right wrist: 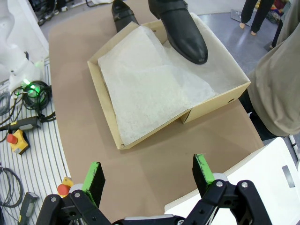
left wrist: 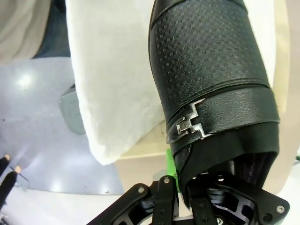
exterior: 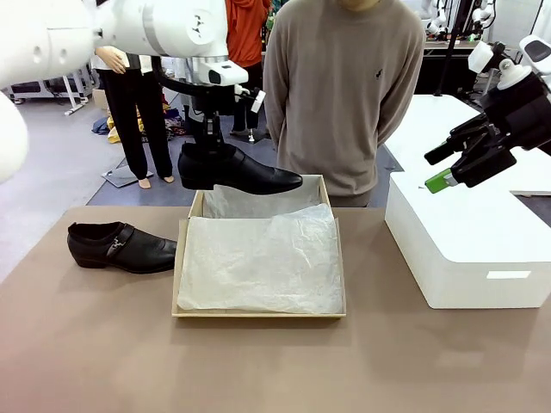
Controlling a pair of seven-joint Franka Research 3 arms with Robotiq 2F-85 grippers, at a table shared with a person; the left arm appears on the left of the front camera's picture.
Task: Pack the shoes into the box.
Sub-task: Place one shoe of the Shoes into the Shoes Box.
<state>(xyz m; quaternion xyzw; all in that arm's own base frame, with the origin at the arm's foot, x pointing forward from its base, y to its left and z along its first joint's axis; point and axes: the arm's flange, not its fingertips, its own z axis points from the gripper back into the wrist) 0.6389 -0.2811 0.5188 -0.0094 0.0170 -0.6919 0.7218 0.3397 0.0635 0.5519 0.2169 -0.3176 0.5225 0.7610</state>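
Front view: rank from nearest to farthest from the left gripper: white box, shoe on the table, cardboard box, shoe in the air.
1. Held shoe: clamped at its heel in the left gripper.
2. Cardboard box: its far wall sits just below the gripper.
3. Shoe on the table: lower, left of the box.
4. White box: far right.

glossy leather shoes (exterior: 239, 169), cardboard box (exterior: 259, 313), crinkled tissue paper (exterior: 258, 267)
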